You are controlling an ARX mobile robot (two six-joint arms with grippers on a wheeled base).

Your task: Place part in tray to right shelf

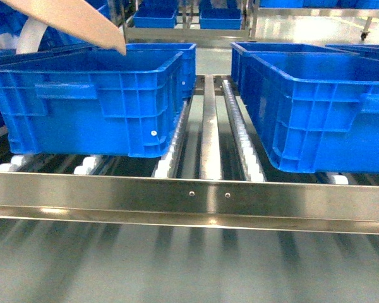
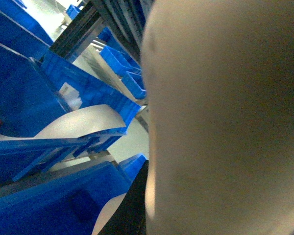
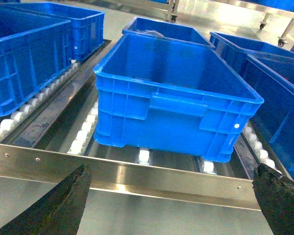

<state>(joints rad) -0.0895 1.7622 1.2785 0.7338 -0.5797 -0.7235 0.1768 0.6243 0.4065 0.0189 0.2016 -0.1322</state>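
The pale beige tray point(image 1: 69, 19) juts in from the top left of the head view, tilted down, with its tip over the left blue crate point(image 1: 95, 101). In the left wrist view the tray point(image 2: 225, 122) fills the right half, and one dark finger point(image 2: 132, 208) of my left gripper point(image 2: 152, 215) presses against it, shut on it. My right gripper point(image 3: 171, 171) stands open and empty, its fingertips point(image 3: 73, 196) spread wide just in front of the right shelf's steel rail point(image 3: 137, 176). The part is in view.
The shelf rail point(image 1: 189, 199) runs across the front, with white rollers point(image 1: 167, 161) behind it. A large blue crate point(image 3: 171, 98) sits on the rollers straight ahead of my right gripper, with more crates point(image 1: 322, 107) to either side and behind.
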